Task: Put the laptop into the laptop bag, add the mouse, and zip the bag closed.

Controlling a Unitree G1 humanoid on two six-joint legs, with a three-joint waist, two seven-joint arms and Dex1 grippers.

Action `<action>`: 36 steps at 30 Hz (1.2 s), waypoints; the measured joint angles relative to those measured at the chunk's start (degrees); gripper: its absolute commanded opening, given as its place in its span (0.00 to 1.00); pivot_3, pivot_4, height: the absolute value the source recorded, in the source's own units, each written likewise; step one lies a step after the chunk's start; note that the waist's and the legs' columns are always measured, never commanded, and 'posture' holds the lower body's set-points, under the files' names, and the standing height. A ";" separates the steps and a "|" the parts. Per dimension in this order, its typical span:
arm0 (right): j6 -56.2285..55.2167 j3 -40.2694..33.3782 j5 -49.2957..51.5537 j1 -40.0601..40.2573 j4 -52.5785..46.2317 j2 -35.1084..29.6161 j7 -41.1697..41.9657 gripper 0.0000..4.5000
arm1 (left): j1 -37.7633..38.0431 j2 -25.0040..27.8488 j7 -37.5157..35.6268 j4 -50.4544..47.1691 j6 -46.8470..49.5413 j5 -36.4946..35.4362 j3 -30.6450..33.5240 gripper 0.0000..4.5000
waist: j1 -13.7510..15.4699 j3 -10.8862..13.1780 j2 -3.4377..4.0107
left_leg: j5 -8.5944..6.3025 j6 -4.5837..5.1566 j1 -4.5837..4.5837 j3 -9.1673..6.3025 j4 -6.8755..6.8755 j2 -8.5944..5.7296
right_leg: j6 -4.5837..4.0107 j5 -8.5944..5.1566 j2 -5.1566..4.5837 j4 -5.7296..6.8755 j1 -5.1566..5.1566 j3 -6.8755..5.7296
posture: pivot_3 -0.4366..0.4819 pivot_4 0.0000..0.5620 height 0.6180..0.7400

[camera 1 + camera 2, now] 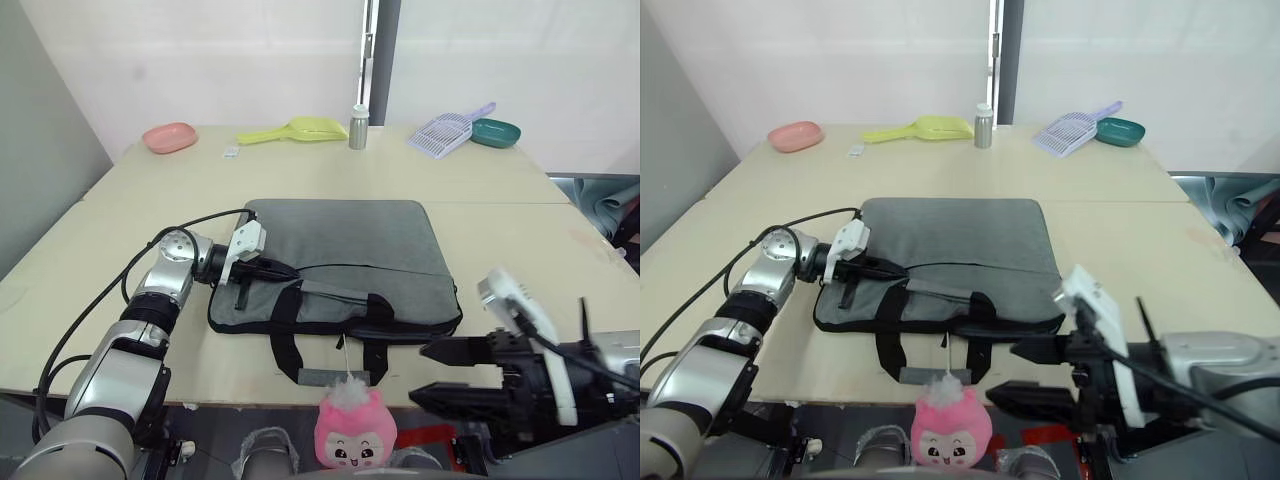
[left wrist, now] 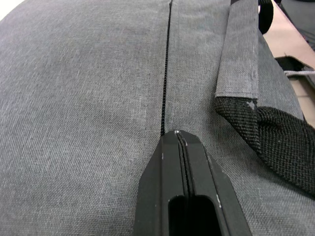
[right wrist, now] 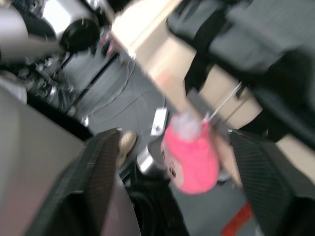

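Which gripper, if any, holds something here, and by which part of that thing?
The left gripper is shut at the bag's zip line, apparently pinching the zipper; the pull itself is hidden. The right gripper is open, holding nothing.

Grey laptop bag (image 1: pixel 340 262) w/ black trim, flat on table centre, main zip only partly closed, handles toward near edge

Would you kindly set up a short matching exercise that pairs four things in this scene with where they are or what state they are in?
Things:
1. left pincer
2. right pincer
3. pink plush toy
4. pink bowl

Places or states:
A. hanging on a string from the laptop bag, below the table edge
B. shut, on the bag's zipper line
C. far left corner of the table
D. open, off the near table edge

Pairs: 1-B, 2-D, 3-A, 4-C
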 measured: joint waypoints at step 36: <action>8.75 44.87 -51.54 -28.68 22.79 31.35 19.36 0.34 | 9.62 5.49 -0.59 -11.45 8.74 -3.63 1.98 0.00 | -3.02 -0.76 0.49 | -0.01 -0.16 0.77 0.19 -0.74 0.01 | -0.08 -0.15 0.03 -0.18 0.32 0.06 | 0.48 0.27 1.00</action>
